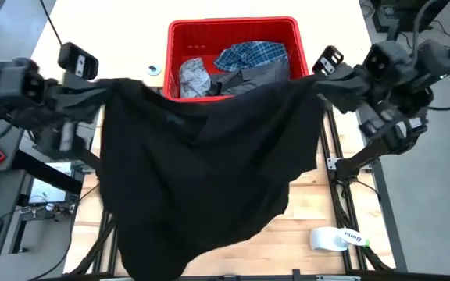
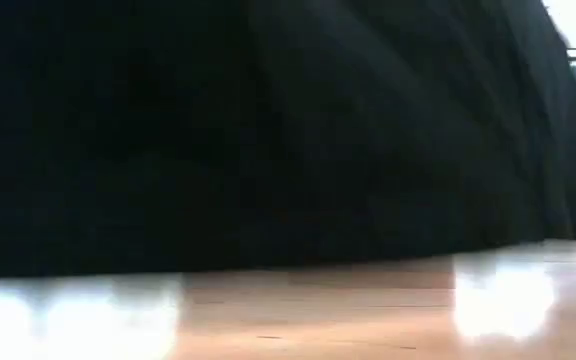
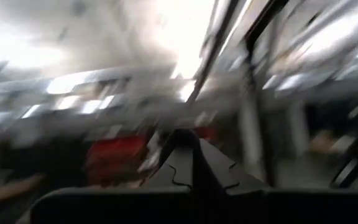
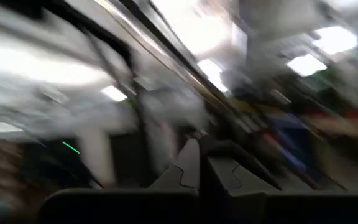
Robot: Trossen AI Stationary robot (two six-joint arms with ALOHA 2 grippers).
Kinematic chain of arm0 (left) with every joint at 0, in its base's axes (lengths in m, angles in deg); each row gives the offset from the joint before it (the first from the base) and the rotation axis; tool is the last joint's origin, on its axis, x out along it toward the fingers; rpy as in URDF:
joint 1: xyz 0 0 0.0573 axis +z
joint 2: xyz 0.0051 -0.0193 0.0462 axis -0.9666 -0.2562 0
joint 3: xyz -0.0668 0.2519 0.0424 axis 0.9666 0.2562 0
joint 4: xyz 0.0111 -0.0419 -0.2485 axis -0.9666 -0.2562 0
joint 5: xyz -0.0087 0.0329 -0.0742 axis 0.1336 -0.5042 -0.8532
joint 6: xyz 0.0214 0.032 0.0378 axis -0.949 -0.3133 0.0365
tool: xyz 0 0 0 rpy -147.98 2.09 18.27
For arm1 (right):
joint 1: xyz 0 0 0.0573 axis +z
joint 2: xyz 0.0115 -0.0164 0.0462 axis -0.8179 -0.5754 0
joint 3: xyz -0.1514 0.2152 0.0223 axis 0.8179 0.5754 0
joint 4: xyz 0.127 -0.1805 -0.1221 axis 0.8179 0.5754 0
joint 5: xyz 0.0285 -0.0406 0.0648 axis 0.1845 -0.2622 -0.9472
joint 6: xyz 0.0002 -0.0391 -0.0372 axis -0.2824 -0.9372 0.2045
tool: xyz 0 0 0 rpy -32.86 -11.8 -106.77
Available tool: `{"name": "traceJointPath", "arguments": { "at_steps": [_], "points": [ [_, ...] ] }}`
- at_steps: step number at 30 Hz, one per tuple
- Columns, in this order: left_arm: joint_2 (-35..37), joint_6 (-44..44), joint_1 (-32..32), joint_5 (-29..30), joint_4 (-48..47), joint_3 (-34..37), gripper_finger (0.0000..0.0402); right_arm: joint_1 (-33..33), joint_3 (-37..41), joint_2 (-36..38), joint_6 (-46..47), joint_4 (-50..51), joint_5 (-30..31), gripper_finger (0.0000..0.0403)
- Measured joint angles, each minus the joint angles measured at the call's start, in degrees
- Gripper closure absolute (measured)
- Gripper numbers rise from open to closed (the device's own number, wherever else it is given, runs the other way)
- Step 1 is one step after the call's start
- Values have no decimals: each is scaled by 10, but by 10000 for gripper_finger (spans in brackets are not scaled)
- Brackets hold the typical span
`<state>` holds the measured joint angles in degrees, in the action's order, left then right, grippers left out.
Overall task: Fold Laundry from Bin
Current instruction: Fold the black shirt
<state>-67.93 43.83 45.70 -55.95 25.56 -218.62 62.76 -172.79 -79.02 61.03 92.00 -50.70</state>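
Both hands stretch black garment (image 1: 209, 164) above table (image 1: 311, 211).

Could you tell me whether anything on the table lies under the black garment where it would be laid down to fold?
Mostly hidden: the black garment, held up by the left hand and right hand, covers the table. Only a white bottle shows, beside its lower right edge.

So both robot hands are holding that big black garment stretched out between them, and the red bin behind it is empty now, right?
Not quite: the red bin is not empty. The high view shows a plaid shirt and grey garments inside it. The rest holds: the left hand and the right hand hold the big black garment stretched out between them.
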Motion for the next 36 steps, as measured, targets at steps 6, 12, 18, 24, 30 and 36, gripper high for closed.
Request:
{"name": "traceJointPath", "arguments": {
  "at_steps": [6,12,18,24,30,36],
  "points": [
    [7,97,0,175,-192,-7,393,-1,0,19,34,287,230,395],
    [-15,329,10,207,-411,-7,392,-4,0,-1,106,473,293,395],
    [-64,514,11,166,-612,-6,392,-5,1,-62,156,593,217,395],
    [-91,494,19,159,-579,84,392,-8,38,-106,178,591,150,395],
    [-105,537,28,135,-579,167,392,-8,88,-117,205,593,104,395],
    [-102,562,34,123,-578,258,392,-9,157,-111,208,595,92,394]
  ]
}}
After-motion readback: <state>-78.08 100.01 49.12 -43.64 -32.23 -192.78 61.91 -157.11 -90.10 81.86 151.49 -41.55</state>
